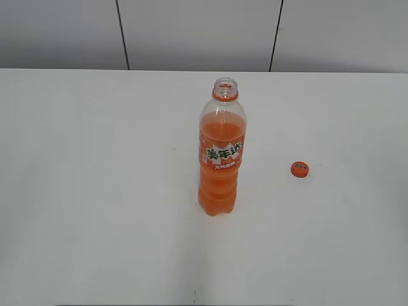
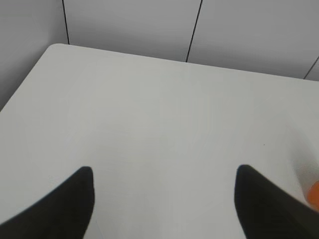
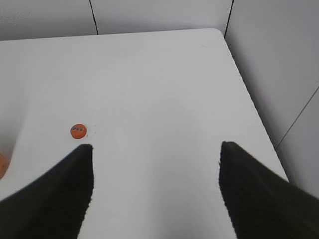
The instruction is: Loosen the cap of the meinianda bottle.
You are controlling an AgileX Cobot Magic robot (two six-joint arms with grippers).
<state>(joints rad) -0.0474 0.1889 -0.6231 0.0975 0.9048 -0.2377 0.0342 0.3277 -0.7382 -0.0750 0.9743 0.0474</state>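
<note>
The meinianda bottle stands upright at the middle of the white table, its neck open with no cap on it. The orange cap lies flat on the table to the bottle's right, apart from it; it also shows in the right wrist view. My left gripper is open and empty over bare table; a blurred orange patch, part of the bottle, shows at the right edge of the left wrist view. My right gripper is open and empty, right of the cap. Neither gripper shows in the exterior view.
Grey wall panels with dark seams stand behind the table's far edge. The table's rounded far corners show in the left wrist view and the right wrist view. An orange sliver of the bottle sits at the right wrist view's left edge.
</note>
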